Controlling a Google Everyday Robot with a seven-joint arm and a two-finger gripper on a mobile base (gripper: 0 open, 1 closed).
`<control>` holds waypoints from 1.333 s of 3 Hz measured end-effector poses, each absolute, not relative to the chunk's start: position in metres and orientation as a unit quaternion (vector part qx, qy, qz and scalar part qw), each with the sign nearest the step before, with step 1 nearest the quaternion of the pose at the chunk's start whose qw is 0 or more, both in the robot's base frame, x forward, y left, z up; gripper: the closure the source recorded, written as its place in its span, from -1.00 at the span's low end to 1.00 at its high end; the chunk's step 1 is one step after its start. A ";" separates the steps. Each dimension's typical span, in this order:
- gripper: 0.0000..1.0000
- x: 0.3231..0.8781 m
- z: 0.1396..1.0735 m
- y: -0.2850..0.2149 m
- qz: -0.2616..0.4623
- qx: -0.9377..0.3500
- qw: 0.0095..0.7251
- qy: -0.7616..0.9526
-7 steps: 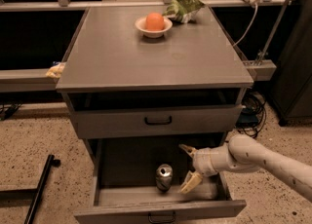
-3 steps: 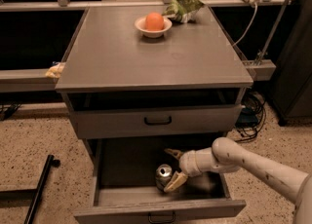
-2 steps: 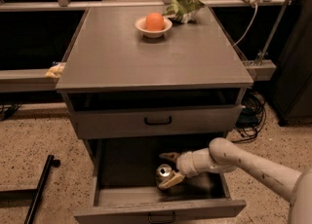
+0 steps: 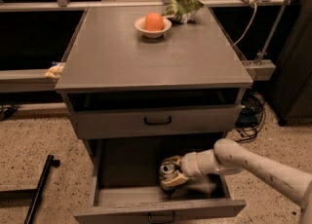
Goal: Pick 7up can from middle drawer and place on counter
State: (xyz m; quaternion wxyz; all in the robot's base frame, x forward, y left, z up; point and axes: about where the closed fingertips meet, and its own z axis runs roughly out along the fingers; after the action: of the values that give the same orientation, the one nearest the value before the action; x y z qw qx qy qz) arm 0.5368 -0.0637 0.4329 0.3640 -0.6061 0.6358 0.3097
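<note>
Gripper: one, reaching into the open middle drawer from the right at the end of the single pale arm. Its two fingers sat one above and one below the 7up can, closed against its sides.

One 7up can, silver top facing up, near the middle of the drawer and a little right of centre. Nothing else could be made out in that drawer.

Drawer fronts counted: two. The lower one was pulled out, with a black handle at the frame's bottom edge. The shallower upper drawer was only slightly out and had a like handle.

Counter: one white bowl near the back, holding one orange. One crumpled green bag lay just beside the bowl, at the back right.
</note>
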 end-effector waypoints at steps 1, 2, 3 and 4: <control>0.98 0.518 0.459 -0.091 0.299 -0.599 0.348 0.656; 1.00 0.510 0.508 -0.132 0.276 -0.593 0.335 0.678; 1.00 0.520 0.593 -0.168 0.231 -0.598 0.328 0.694; 1.00 0.546 0.718 -0.184 0.173 -0.616 0.367 0.675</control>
State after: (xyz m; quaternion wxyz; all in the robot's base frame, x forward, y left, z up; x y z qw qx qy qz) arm 0.5465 -0.1841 0.7179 0.3672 -0.6162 0.6748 0.1733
